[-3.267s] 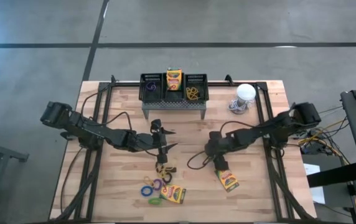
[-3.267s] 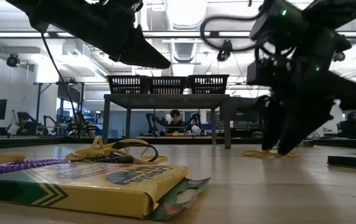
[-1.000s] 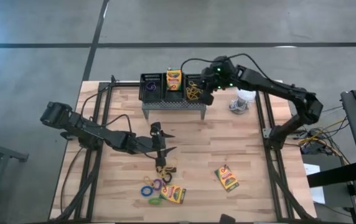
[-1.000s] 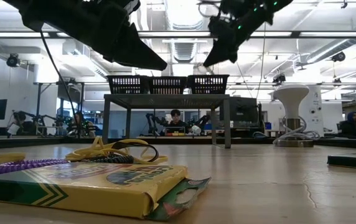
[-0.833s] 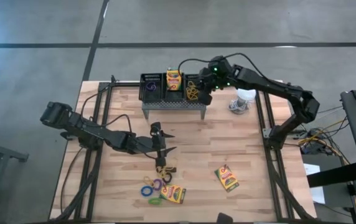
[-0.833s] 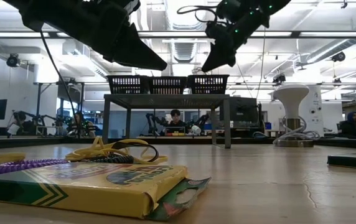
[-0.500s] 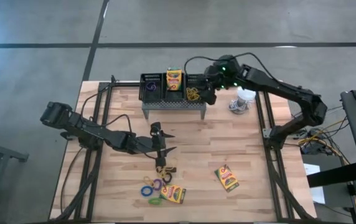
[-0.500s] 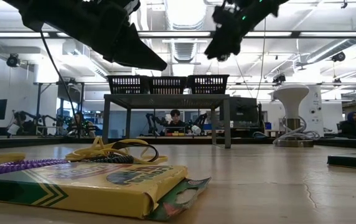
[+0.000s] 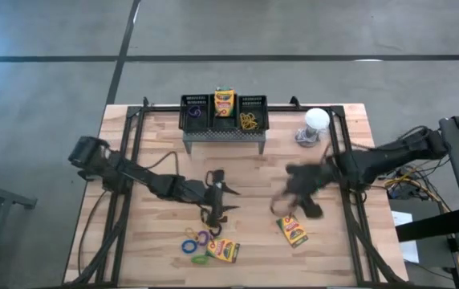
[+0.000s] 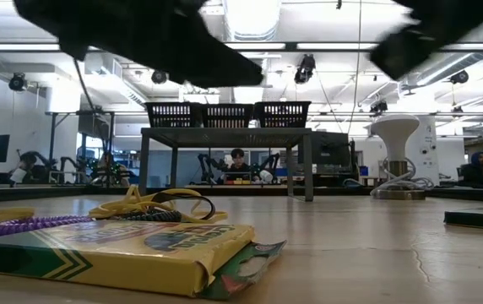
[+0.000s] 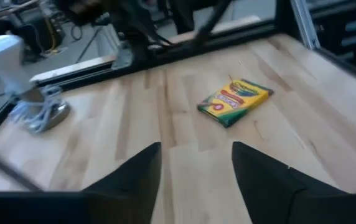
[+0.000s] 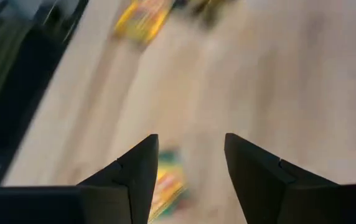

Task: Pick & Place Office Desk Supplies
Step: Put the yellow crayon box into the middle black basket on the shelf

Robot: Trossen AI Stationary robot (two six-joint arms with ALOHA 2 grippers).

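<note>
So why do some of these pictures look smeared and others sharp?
High view: the right gripper is motion-smeared, while the black mesh bins stay crisp. Right wrist view: the whole wooden tabletop is streaked. Low view: dark arms overhead blur; ceiling lights glare.

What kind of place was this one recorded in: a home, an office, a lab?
Most likely a robotics lab or workshop. The low view shows a big open hall with strip lights overhead and a person seated at a far bench among other equipment. The high view shows a bare concrete floor around the wooden table.
</note>
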